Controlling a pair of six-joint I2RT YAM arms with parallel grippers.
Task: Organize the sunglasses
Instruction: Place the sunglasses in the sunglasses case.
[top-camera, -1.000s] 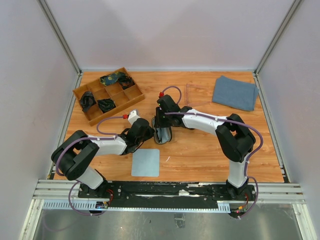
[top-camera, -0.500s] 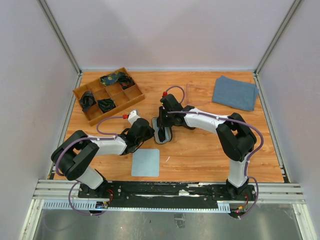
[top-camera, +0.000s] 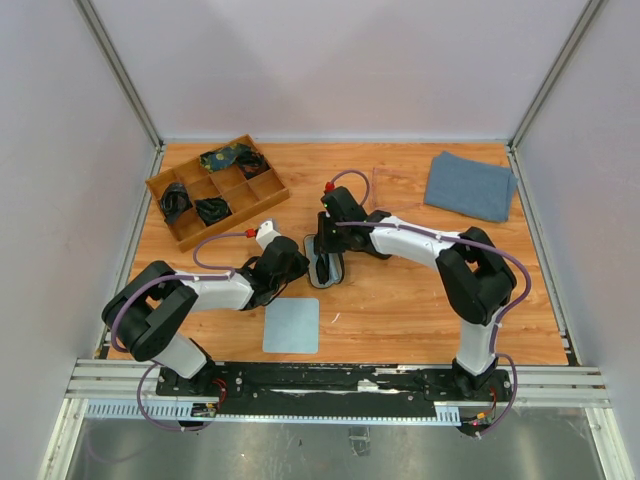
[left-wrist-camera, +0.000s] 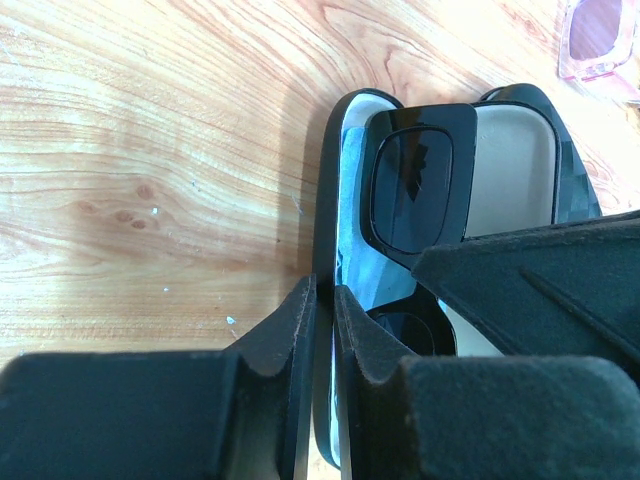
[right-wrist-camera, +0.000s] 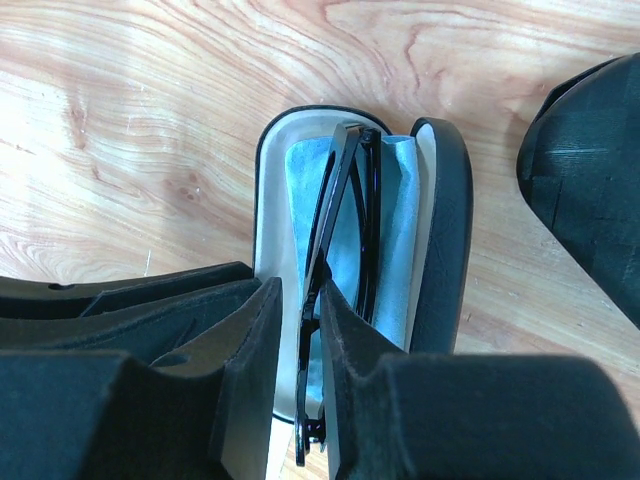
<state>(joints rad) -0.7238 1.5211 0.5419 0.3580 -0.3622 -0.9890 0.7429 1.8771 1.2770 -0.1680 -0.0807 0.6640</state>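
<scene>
At the far left of the table (top-camera: 400, 300) I see a wooden tray (top-camera: 232, 222) with little boxes in it. Some boxes hold dark things, but they are too small for me to name.

Next comes my left claw (left-wrist-camera: 322, 300). It sits low on the table and is clenched on the thin black side wall of the open black case (right-wrist-camera: 452, 230). The wall is squeezed between its two fingers.

A small blue cloth (top-camera: 291, 325) lies flat near the front edge, just below the left claw and apart from the case.

The case is in the middle of the table, between my two claws. It has a pale lining, and another blue cloth (right-wrist-camera: 400, 230) is tucked inside it. The black sunglasses (left-wrist-camera: 415, 185) are in the case, on top of that cloth. They stand on their edge, with one dark lens facing the left wrist camera.

My right claw (right-wrist-camera: 300, 290) reaches down into the case. Its fingers are close on both sides of the black frame, but they are still part open and not yet closed on it.

The pink sunglasses (left-wrist-camera: 598, 35) lie on the bare wood behind the case, apart from it.

A folded grey-blue towel (top-camera: 470, 185) lies at the far right back corner.
</scene>
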